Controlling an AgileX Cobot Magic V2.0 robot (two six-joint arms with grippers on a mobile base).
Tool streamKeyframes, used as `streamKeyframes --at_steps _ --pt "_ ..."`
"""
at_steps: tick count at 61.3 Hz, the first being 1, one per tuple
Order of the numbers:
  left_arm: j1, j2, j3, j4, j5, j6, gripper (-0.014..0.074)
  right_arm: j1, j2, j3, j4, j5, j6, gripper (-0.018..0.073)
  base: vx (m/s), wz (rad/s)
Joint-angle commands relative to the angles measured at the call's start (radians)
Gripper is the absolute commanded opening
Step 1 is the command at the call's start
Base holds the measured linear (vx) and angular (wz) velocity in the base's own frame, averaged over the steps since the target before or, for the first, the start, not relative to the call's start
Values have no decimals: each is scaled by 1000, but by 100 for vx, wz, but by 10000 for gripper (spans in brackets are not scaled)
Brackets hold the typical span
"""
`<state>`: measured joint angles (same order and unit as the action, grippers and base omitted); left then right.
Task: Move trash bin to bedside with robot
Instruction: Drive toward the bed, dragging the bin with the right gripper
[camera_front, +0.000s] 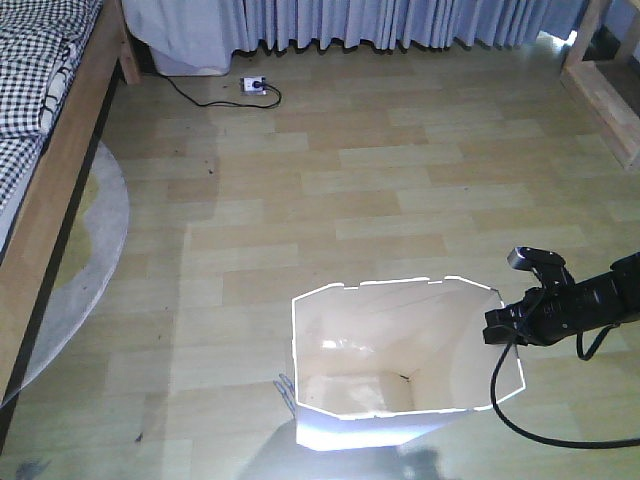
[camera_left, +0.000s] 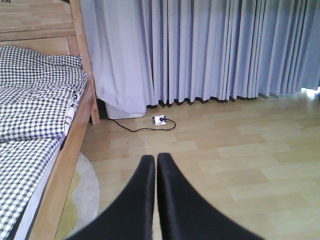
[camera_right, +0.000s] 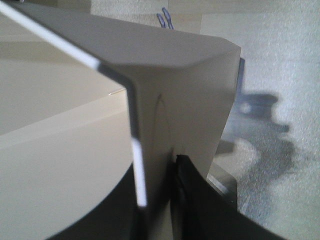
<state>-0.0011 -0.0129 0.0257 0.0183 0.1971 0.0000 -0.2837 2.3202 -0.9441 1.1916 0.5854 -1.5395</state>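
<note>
The white trash bin (camera_front: 380, 330) is held up off the wood floor at the bottom centre, its cream inside showing. My right gripper (camera_front: 496, 326) reaches in from the right and is shut on the bin's right rim. In the right wrist view the bin wall (camera_right: 165, 100) runs between the black fingers (camera_right: 200, 200), one inside and one outside; my right gripper (camera_right: 156, 192) pinches it. The bed (camera_front: 40, 150), with its checked bedding, lies along the left, well away from the bin. My left gripper (camera_left: 152, 159) is shut on nothing, pointing at bare floor beside the bed (camera_left: 40, 115).
A round pale rug (camera_front: 95, 240) lies partly under the bed. A white power strip (camera_front: 255, 87) with a black cord sits by the grey curtains (camera_left: 200, 50). A wooden frame (camera_front: 605, 90) stands at the far right. A black cable (camera_front: 560, 435) trails from the right arm.
</note>
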Motion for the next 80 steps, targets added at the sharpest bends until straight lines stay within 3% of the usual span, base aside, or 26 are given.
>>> streamKeyframes --at_steps 1,80 --pt "-2 -14 19 -4 -68 0 -6 -4 -69 -12 61 207 2 -5 30 -2" --pt "-2 -14 19 -4 -68 0 -6 -4 -69 -12 61 215 2 -5 27 9"
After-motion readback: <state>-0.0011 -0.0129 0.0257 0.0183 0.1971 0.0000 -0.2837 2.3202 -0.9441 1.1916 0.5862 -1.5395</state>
